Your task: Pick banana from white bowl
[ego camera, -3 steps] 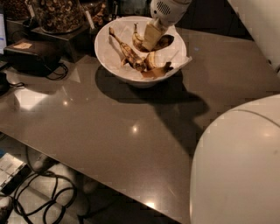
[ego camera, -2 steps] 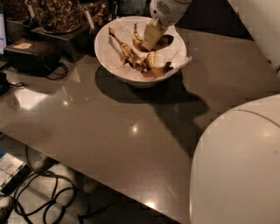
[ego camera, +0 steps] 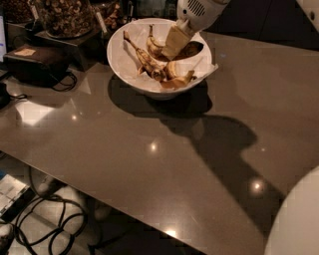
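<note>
The white bowl (ego camera: 118,59), deep and lined with crumpled white paper, stands at the far middle of the grey table (ego camera: 124,149). Several browned bananas lie in it: a long thin one (ego camera: 142,56) on the left, a curved one (ego camera: 154,46) at the back and a yellower one (ego camera: 178,75) at the front. My gripper (ego camera: 173,45) comes down from the white wrist at the top and reaches into the bowl at its back right, beside or on the back banana. Its tip hides part of the fruit there.
A glass jar of nuts (ego camera: 62,15) stands on a dark stand at the far left, and a black box (ego camera: 37,62) with a cable sits in front of it. Cables (ego camera: 55,219) lie on the floor beyond the near edge. My white body (ego camera: 299,224) fills the lower right.
</note>
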